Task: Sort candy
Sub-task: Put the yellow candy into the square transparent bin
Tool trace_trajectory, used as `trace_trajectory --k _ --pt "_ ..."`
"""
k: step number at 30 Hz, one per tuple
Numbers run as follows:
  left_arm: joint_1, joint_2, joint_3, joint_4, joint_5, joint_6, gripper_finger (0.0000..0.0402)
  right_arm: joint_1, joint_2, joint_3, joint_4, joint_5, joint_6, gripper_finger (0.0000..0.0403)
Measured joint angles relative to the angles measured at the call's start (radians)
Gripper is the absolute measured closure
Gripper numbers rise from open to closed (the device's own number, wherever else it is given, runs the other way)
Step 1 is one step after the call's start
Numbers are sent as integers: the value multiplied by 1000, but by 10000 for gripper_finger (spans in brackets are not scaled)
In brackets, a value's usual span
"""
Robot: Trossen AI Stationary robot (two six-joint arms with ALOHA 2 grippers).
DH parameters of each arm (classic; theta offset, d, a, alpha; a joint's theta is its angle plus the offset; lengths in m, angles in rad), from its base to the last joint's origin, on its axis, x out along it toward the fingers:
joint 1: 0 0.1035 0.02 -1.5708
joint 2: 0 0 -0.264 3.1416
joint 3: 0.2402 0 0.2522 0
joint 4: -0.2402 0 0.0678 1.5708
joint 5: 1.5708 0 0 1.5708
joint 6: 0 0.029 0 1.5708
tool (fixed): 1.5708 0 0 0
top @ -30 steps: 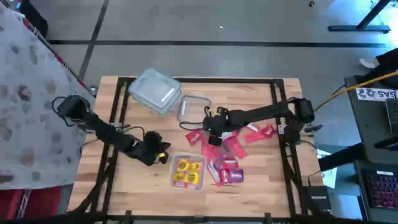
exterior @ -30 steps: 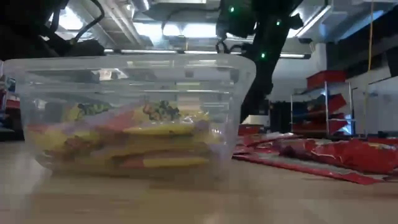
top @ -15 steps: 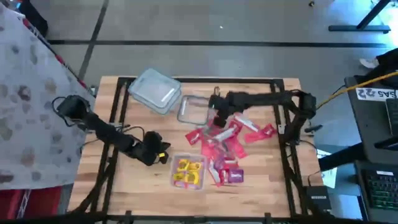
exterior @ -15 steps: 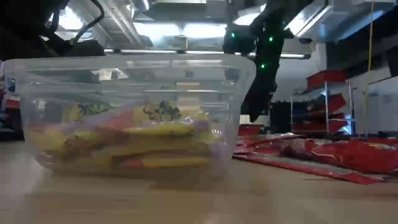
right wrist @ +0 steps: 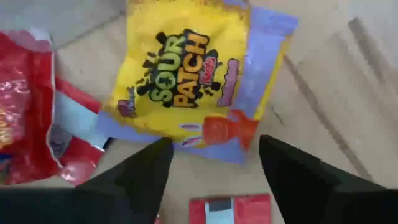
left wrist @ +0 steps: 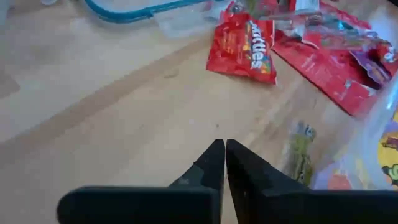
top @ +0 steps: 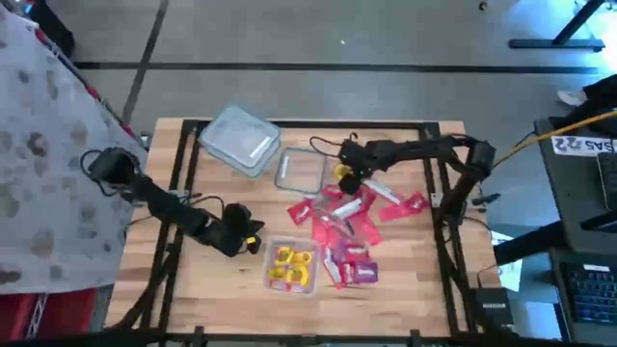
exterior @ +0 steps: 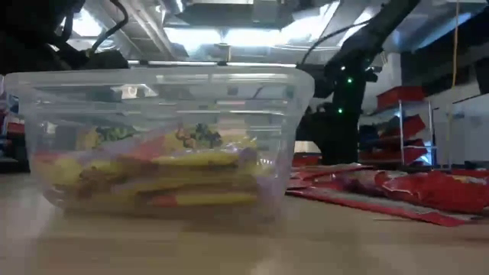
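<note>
You have two grippers in the scene. The left gripper [left wrist: 219, 155] rests low over bare wood at the left side of the wooden table [top: 415, 270], its fingers pressed together and holding nothing. The right gripper [right wrist: 211, 165] hangs over the far middle of the table with its fingers spread wide; nothing sits between them.

Directly beyond those fingers you see one yellow Sour Patch packet [right wrist: 186, 81], lying flat and free of the gripper. In the high view it shows as a yellow spot [top: 343, 172] at the far edge of the candy pile.

Count three clear plastic pieces: one upside-down tub [top: 240, 141] at the far left, one flat lid [top: 300, 170] just beside the right gripper, and one near tub [top: 292, 267] holding yellow packets. The red Skittles packets [top: 337, 224] lie scattered between the tubs; an exact count cannot be told. One magenta packet [top: 364, 273] lies nearest you.
</note>
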Motion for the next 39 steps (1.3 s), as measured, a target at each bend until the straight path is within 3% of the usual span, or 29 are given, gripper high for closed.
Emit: trace_trajectory --k 8,15,22,27,36,39 --pt "0 0 0 0 0 -5 402 5 -1 0 41 1 -4 384" --pt "-1 0 0 1 1 -7 402 61 -77 45 -79 140 -12 401" --pt "-1 0 0 1 1 -5 402 110 -183 63 -114 143 -4 402" --pt "-1 0 0 2 1 -8 402 91 -165 59 -86 86 -2 375" --pt "-1 0 0 8 1 -8 402 -3 -45 59 -44 -25 0 208" --pt "-1 0 0 8 1 -8 402 -2 4 59 2 -29 0 172"
